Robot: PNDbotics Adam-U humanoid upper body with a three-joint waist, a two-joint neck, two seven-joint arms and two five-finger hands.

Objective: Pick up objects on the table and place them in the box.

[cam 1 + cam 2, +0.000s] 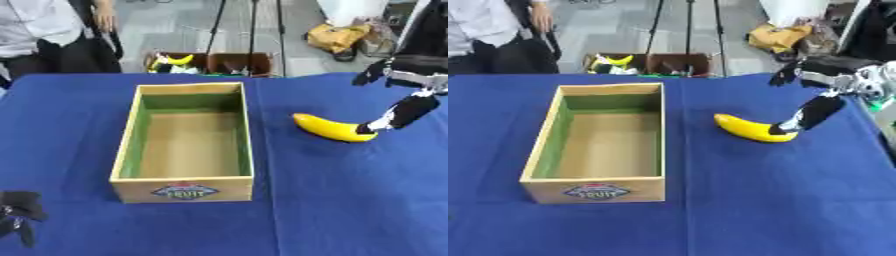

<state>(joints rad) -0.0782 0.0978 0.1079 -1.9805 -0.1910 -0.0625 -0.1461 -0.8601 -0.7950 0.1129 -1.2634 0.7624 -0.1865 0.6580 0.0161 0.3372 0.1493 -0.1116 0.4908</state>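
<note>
Box (pixel 185 190) sits left of centre on the blue table (pixel 350 200), long axis running away from me, and I see only its bare floor inside, so nothing is placed yet. The one object I can find on the cloth is a banana (pixel 750 128), lying on its side well to the right of the box, clear of its wall. My right hand (pixel 808 114) comes in from the upper right and reaches down towards the banana's near end; a fingertip hovers above it, the rest of the fingers look extended and spread, not wrapped round the fruit. I judge this as an approach, not a hold: the banana rests on the table. My left hand (pixel 19 214) is idle at the lower left corner, dark fingers hanging relaxed, holding nothing. Remaining, as I read it: close on the banana, lift, carry left over the box wall, let go inside. A crate with more fruit (pixel 175 62) stands on the floor beyond the table.
</note>
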